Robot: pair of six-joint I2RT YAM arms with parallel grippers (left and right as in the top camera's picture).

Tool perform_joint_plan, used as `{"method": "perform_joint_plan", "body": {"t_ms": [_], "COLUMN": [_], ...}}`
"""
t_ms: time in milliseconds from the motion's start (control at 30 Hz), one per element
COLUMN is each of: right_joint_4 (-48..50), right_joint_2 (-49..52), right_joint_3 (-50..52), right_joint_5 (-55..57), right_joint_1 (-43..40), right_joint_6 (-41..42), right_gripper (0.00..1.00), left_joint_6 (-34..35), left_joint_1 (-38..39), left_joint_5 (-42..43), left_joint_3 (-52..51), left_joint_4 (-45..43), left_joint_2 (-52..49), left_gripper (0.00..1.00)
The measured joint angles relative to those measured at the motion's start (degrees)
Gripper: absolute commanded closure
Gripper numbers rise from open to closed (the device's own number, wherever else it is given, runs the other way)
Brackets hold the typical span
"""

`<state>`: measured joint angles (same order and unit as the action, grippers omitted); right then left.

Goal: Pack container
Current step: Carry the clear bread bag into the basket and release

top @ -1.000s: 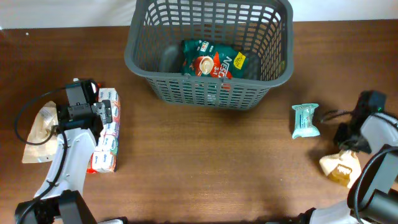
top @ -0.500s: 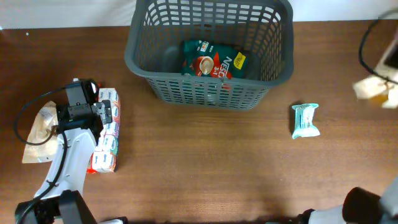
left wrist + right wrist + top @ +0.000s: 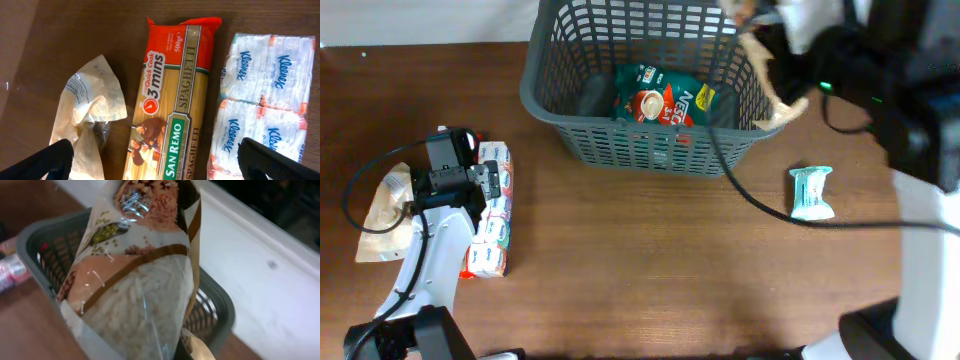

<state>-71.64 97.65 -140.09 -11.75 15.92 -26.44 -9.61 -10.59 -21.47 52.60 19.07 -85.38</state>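
Spaghetti pack (image 3: 172, 100): "SAN REMO", "SPAGHETTI", "Quick Cook 3 mins", "500g". Tissue packs (image 3: 265, 105): "Kleenex". Green packet (image 3: 660, 97): "NESC", partly legible.

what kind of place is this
Likely a robot test bench for grocery packing: a wooden table, a grey lattice basket, San Remo spaghetti and Kleenex tissues.

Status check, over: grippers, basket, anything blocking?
Left gripper open above spaghetti. Right gripper holds grain packet over basket, right rim. Coffee packet inside; room left beside it.
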Motion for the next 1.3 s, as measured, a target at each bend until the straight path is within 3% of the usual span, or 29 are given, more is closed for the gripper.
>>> {"method": "perform_joint_plan", "body": {"t_ms": [300,567,633,700,800,1100,1300], "right_joint_4": [5.4,5.0,4.6,4.4,4.7,2.1,-1.3], "right_joint_2": [17.5,31.3,32.8,33.3,33.3,32.1,20.4], "right_joint_3": [0.2,0.6,0.8,0.8,0.8,-1.0,-2.6], "right_joint_5": [-0.1,-1.9,-2.4,-2.7,-2.8,3.7,13.6], "right_joint_1": [2.5,2.5,2.5,2.5,2.5,2.5,0.6], "right_joint_6": [-9.6,-9.5,-9.3,-8.9,-6.9,3.0,8.5], "right_gripper": [0.96,0.96,0.90,0.65,0.48,0.47,0.47], "left_joint_6": [0.0,0.0,0.0,0.0,0.0,0.0,0.0], "left_joint_1": [0.0,0.0,0.0,0.0,0.0,0.0,0.0], "left_joint_5": [0.0,0.0,0.0,0.0,0.0,0.0,0.0], "left_joint_3": [0.0,0.0,0.0,0.0,0.0,0.0,0.0], "left_joint_4": [0.0,0.0,0.0,0.0,0.0,0.0,0.0], "left_joint_2": [0.0,0.0,0.0,0.0,0.0,0.0,0.0], "left_gripper": [0.01,0.01,0.01,0.01,0.01,0.01,0.01]}}
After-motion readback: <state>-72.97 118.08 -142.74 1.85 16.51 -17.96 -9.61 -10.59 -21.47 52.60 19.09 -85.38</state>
